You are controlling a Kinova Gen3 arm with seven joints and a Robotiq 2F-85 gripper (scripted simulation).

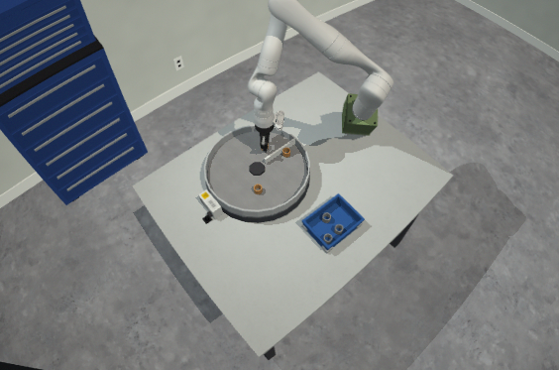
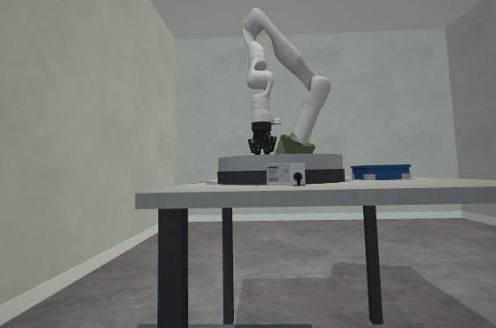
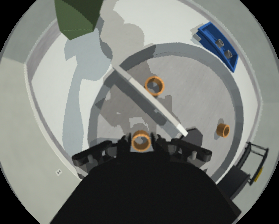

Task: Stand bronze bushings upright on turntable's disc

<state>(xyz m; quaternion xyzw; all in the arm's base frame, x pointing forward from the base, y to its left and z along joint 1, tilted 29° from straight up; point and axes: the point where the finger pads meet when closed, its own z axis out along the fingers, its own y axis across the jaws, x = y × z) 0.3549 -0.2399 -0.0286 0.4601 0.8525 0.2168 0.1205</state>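
Around the turntable's dark hub [image 1: 257, 168], a raised rim [image 1: 297, 197] walls the disc all round, so entry is from above only. A pale bar [image 1: 279, 152] slants from beside the hub to the far rim, with one bronze bushing [image 1: 285, 152] just beyond it. Another bushing [image 1: 258, 189] stands on the near side. The pincer [image 1: 264, 146] occupies the far sector. The stretch left of the hub lies open.
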